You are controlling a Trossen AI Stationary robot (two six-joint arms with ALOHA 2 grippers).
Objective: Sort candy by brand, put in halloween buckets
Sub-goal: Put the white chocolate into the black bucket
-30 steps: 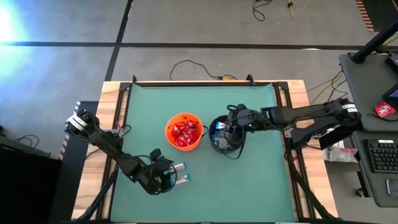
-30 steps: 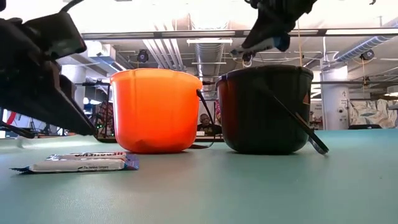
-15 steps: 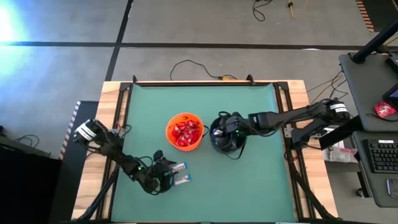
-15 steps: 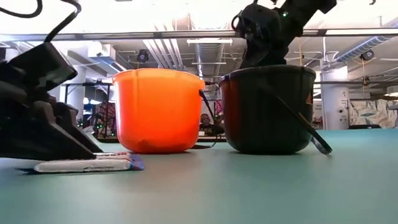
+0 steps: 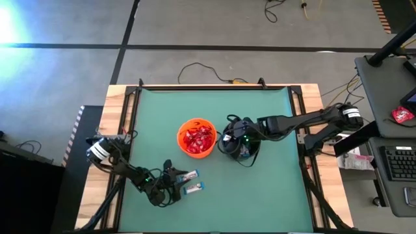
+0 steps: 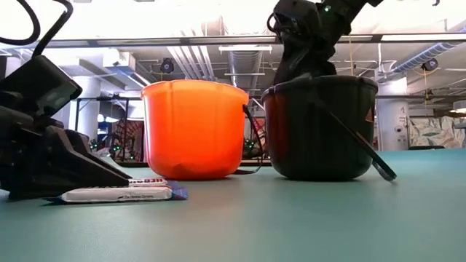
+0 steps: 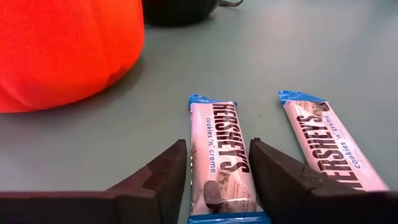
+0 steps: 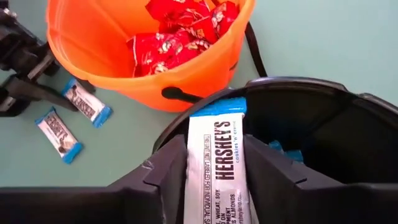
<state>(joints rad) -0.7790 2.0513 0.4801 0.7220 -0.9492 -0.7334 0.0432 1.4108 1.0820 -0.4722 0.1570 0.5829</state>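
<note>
Two white-and-blue bars lie side by side on the green table (image 5: pixel 273 188), near its front edge and left of centre. The farther bar (image 7: pixel 221 152) lies flat between the fingers (image 7: pixel 163 180) of the left gripper (image 7: pixel 214 177), which is down at table level. The fingers stand on either side of it, partly open; whether they touch the wrapper cannot be told. The second bar (image 7: pixel 333 149) lies just beside it, outside the fingers, untouched.

A third bar (image 8: pixel 216 165) sits between the fingers of the right gripper (image 8: pixel 214 171), which hangs over the open mouth of the black bucket (image 8: pixel 323 137). The fingers flank this bar closely; a firm grip cannot be confirmed. Blue wrapper ends of other bars (image 8: pixel 283 151) show inside the black bucket.

The orange bucket (image 5: pixel 197 138) stands near table centre, just left of the black bucket, the two almost touching. It holds a heap of red packets (image 8: pixel 180 31).

In the low view the black bucket's thin handle (image 6: pixel 360 145) hangs down its side to the table. The left arm (image 5: pixel 123 169) reaches in from the table's left edge, the right arm (image 5: pixel 305 121) from the right edge.
</note>
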